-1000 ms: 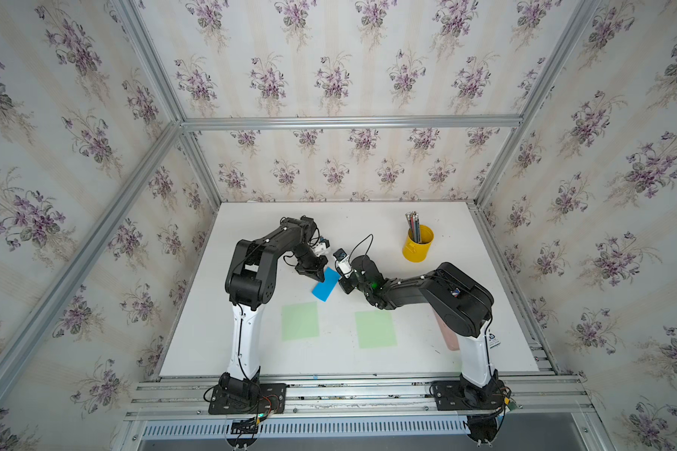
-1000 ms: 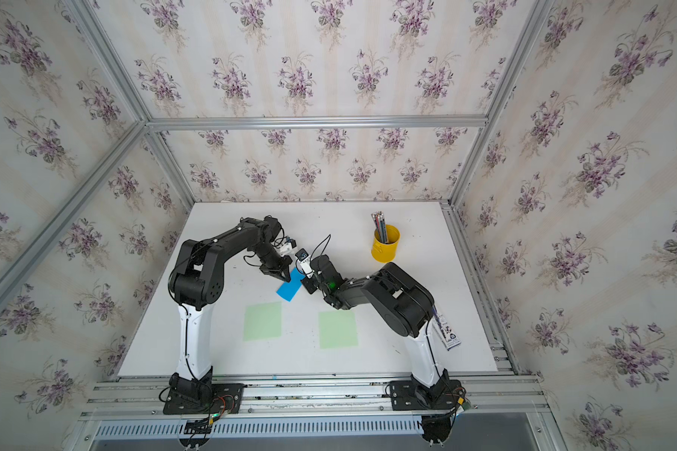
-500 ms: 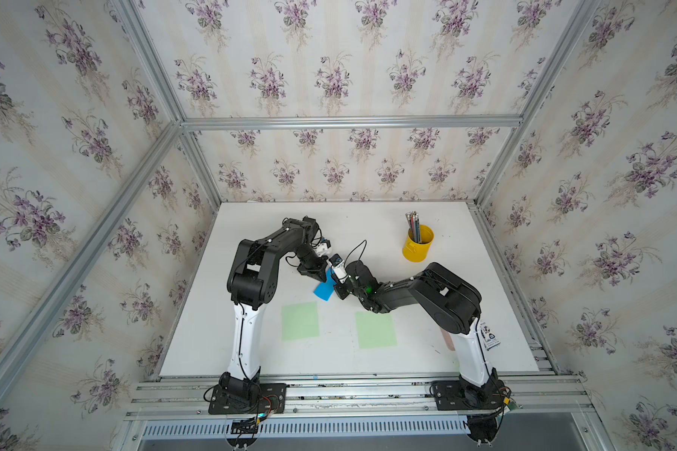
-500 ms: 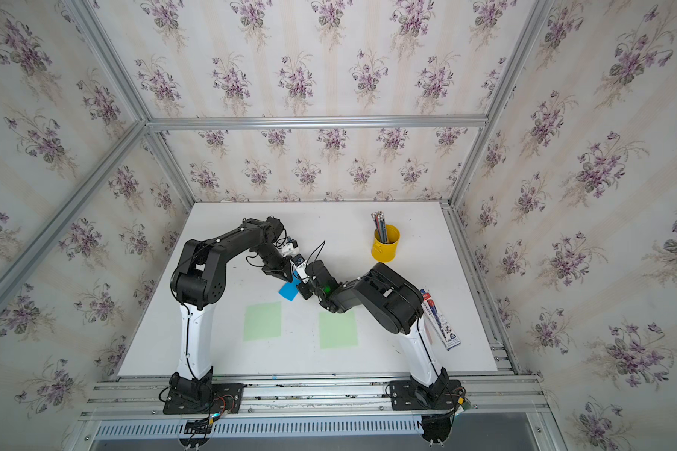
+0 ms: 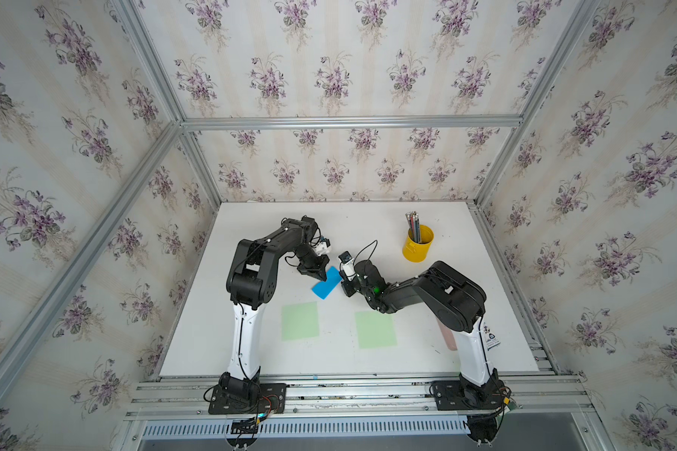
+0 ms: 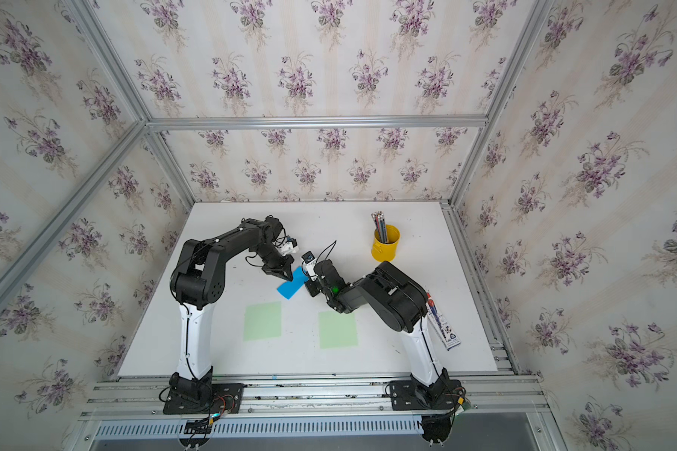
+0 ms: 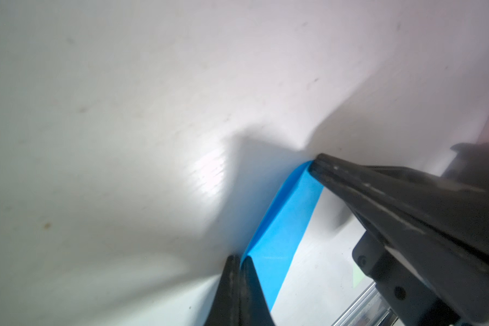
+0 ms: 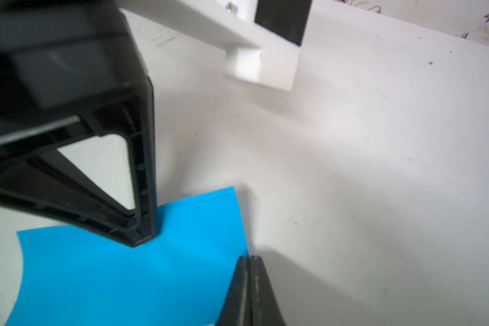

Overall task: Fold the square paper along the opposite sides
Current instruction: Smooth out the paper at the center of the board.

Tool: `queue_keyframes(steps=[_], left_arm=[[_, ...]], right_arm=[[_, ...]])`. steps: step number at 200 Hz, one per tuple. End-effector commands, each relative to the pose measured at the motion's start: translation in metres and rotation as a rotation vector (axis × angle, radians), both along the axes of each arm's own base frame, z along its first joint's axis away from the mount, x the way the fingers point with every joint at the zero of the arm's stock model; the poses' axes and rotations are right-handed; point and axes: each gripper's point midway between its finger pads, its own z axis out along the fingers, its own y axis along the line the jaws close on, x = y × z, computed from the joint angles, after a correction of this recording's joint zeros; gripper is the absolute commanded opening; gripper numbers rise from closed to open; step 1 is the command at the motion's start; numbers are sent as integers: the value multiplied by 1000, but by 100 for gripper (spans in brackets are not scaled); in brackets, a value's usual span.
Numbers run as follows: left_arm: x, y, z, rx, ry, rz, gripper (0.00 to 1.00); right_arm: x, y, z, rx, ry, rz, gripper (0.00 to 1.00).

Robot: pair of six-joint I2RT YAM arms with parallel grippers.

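Since 0.5 s ago the R gripper (image 8: 250, 262) and its wrist have shifted slightly toward 3 o'clock in both top views. The blue paper (image 5: 326, 283) has turned slightly clockwise. L gripper (image 7: 237, 261) pos. approx. unchanged.

Ref.: 12 o'clock = far wall, 6 o'clock = arm bases.

Paper: on the white table (image 5: 368, 230), near centre, folded double into a strip. Long axis runs approx. 1–7 o'clock. Left wrist view shows a rounded, uncreased fold along one edge.

L gripper: jaws closed, nothing visible between them. Tip is down on the paper at its 10–11 o'clock edge.

R gripper: jaws closed, nothing visible between them. Tip touches the paper at a corner on its 3 o'clock side.

Other items, ref. paper:
- Yellow cup (image 5: 418, 246) w/ pencils: 2 o'clock, well apart.
- Green squares: one at 7 o'clock (image 5: 300, 321), one at approx. 4–5 o'clock (image 5: 375, 330). Both flat, apart from the paper.
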Motion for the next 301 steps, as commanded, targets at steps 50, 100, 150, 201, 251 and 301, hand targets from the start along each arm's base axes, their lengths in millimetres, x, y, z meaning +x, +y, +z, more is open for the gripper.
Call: queue_keyframes(steps=[50, 100, 150, 201, 251, 301], left_arm=[[-4, 16, -4, 71, 15, 6, 0], [-4, 15, -4, 64, 18, 12, 0], [-3, 15, -4, 67, 16, 7, 0], [-2, 18, -3, 73, 14, 11, 0], [-2, 20, -3, 74, 14, 14, 0], [-4, 23, -5, 85, 20, 16, 0]], right_arm=[[-9, -34, -28, -149, 71, -55, 0], [-15, 8, 36, -6, -64, 43, 0], [-23, 49, 23, 0, -38, 124, 0], [-25, 28, -12, -80, 26, 68, 0], [-12, -2, -24, -102, 69, -22, 0], [-3, -10, -32, -113, 101, -51, 0]])
